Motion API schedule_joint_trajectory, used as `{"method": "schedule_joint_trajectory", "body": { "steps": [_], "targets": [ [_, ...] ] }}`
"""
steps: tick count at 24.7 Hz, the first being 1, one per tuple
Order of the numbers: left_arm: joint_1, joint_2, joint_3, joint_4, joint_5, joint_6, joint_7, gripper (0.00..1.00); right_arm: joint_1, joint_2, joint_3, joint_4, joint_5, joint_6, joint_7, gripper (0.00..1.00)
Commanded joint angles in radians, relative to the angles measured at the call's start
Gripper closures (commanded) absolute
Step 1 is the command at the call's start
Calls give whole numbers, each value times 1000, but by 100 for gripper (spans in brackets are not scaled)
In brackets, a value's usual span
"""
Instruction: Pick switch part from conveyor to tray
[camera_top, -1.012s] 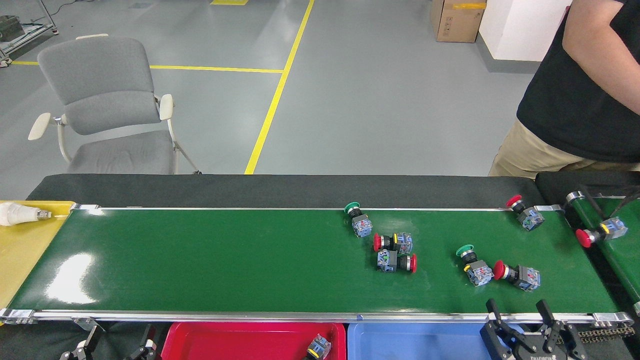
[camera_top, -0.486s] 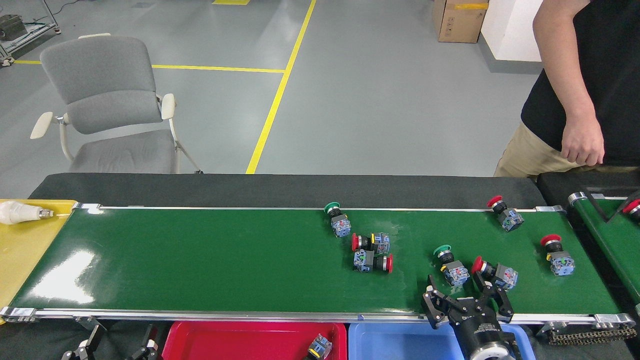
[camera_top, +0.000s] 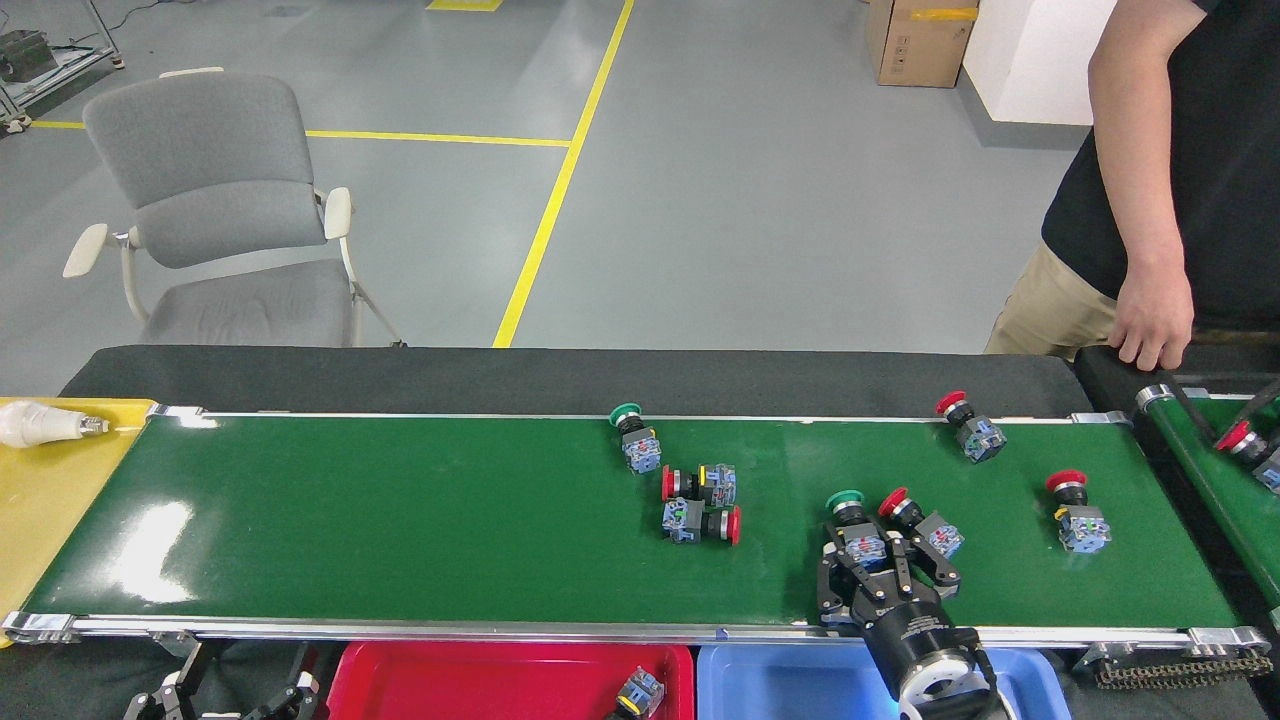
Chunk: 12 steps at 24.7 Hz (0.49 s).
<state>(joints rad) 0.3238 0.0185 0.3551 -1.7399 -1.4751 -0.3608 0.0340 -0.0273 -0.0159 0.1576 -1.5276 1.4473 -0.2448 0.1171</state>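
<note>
My right end effector (camera_top: 868, 560) reaches onto the conveyor (camera_top: 400, 520) from the lower right of the frame, its black fingers (camera_top: 838, 575) closed in around the body of the green-capped switch part (camera_top: 856, 525); I cannot tell whether they grip it firmly yet. Just beside it to the right lies a red-capped switch part (camera_top: 920, 523), touching or nearly touching my fingers. Further right on the belt stands another red-capped switch (camera_top: 1076, 510), and a fourth red one (camera_top: 968, 425) lies near the far rail.

Toward the middle of the belt a pair of red-capped switches (camera_top: 700, 503) lie side by side, with a green-capped switch (camera_top: 636, 438) just above them by the far rail.

My left end effector (camera_top: 230, 695) shows only at the bottom left edge, below the belt; I cannot tell how wide it stands.

Below the near rail sit a red tray (camera_top: 450, 680), holding one switch part with a yellow ring (camera_top: 636, 693), and a blue tray (camera_top: 780, 685) under my right arm.

At the left edge a yellow tray (camera_top: 50, 500) carries a light bulb (camera_top: 45, 425). A person's hand (camera_top: 1152, 320) rests at the right, above a second, narrower belt (camera_top: 1220, 470). A grey chair (camera_top: 215, 210) stands in the upper left.
</note>
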Motion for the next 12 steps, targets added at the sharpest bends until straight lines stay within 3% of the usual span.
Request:
{"method": "schedule_joint_trajectory", "body": {
  "steps": [1,3,4,5,6,8,12],
  "targets": [
    [-5,11,-5,-13,-1,-4,3,0,15,-6,6,-71,-4,-199,-1,96],
    [-28,11,-65,-24,-2,-4,0,0,24,11,59,-132,-5,-375,3,91],
    [-43,14,-105,-33,-2,-1,-16,0,23,25,103,-137,-5,-433,3,58],
    [-55,14,-125,-35,-2,-1,-31,0,23,30,135,-137,-1,-444,3,14],
    [-85,14,-146,-35,-2,0,-49,0,20,28,172,-132,1,-450,4,0],
    [-150,9,-186,-35,-8,2,-95,0,3,30,229,-106,4,-446,4,0],
    [-278,-6,-401,0,-87,10,-131,0,1,43,189,-117,-19,-424,7,0]
  ]
}}
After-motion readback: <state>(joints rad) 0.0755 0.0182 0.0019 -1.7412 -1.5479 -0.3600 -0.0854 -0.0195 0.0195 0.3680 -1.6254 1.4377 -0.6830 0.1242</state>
